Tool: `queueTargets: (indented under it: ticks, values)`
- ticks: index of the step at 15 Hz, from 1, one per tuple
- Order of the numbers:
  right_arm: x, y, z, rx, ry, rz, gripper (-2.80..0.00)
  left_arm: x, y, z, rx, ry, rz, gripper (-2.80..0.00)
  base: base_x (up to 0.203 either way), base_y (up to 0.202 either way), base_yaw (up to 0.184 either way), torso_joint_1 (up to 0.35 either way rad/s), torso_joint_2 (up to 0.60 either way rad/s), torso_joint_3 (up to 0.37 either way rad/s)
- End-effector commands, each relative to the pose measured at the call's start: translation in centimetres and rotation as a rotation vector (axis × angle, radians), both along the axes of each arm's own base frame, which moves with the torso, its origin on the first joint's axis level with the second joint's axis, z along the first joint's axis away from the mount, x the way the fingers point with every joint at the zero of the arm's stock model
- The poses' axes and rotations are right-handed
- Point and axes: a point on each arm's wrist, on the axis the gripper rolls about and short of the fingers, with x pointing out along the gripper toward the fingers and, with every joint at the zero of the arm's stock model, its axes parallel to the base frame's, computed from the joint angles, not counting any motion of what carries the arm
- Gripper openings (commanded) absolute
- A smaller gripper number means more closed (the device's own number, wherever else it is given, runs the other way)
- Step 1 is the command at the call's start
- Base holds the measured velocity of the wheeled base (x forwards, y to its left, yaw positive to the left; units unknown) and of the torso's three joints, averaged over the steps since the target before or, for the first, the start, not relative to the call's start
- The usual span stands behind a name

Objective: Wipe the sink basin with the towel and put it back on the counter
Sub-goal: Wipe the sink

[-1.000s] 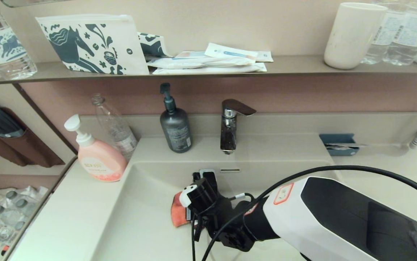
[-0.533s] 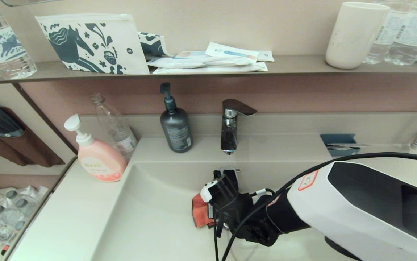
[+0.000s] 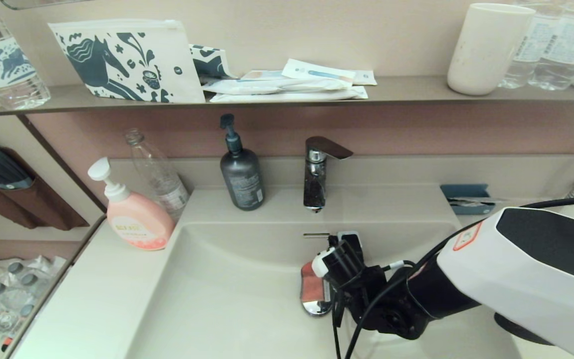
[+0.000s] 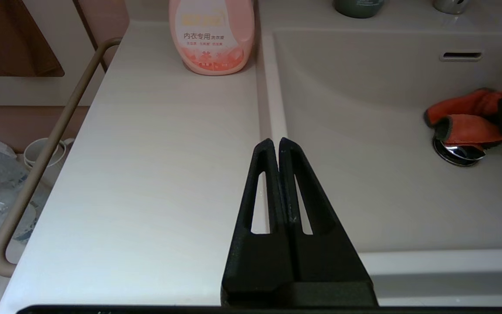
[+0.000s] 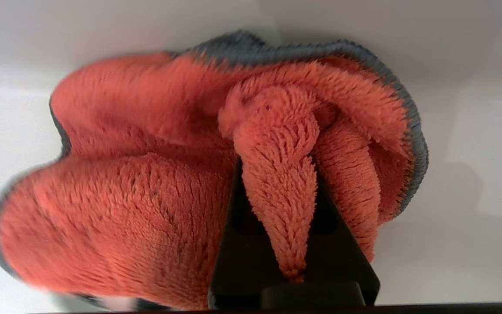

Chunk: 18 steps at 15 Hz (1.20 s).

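The orange-red towel (image 3: 310,285) with grey edging lies bunched on the floor of the sink basin (image 3: 217,304), partly over the chrome drain plug (image 3: 315,308). My right gripper (image 3: 324,291) is shut on a fold of the towel (image 5: 146,183), which bulges around the black fingers (image 5: 233,248) and hides their tips. From the left wrist view the towel (image 4: 464,122) sits just above the drain plug (image 4: 458,156). My left gripper (image 4: 278,142) is shut and holds nothing, parked above the counter (image 4: 155,152) by the basin's left rim.
A pink pump bottle (image 3: 134,217) and a clear bottle (image 3: 159,174) stand on the counter's back left corner. A dark pump bottle (image 3: 241,174) and the tap (image 3: 316,172) are behind the basin. A blue tray (image 3: 466,197) sits at the back right, under a cluttered wall shelf (image 3: 406,92).
My right gripper has dragged the towel to the right across the basin floor, from left of the middle to over the drain plug. The left gripper shows no change.
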Motion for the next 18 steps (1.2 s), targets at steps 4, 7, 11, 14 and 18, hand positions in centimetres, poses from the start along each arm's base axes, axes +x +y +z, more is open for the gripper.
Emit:
queueTargets:
  ticks: [4,7,11,14,18]
  values:
    - [-1.4,-3.2,1.1,-0.066,0.028,-0.025,-2.80,0.0,0.0,0.0,0.000,0.000,0.000,-2.80,0.000,0.000,0.000,0.000,0.00,0.000]
    - [-3.6,-4.8,-0.6,-0.153,0.126,-0.015,-2.80,0.0,0.0,0.0,0.000,0.000,0.000,-2.80,0.000,0.000,0.000,0.000,0.00,0.000]
    - [-5.9,-4.9,-0.4,-0.174,0.156,0.030,-2.80,0.0,0.0,0.0,0.000,0.000,0.000,-2.80,0.000,0.000,0.000,0.000,0.00,0.000]
    - [-8.0,-4.6,-0.3,-0.226,0.221,0.060,-2.80,0.0,0.0,0.0,0.000,0.000,0.000,-2.80,0.000,0.000,0.000,0.000,0.00,0.000]
    - [-10.1,-3.1,0.4,-0.144,0.264,0.093,-2.80,0.0,0.0,0.0,0.000,0.000,0.000,-2.80,0.000,0.000,0.000,0.000,0.00,0.000]
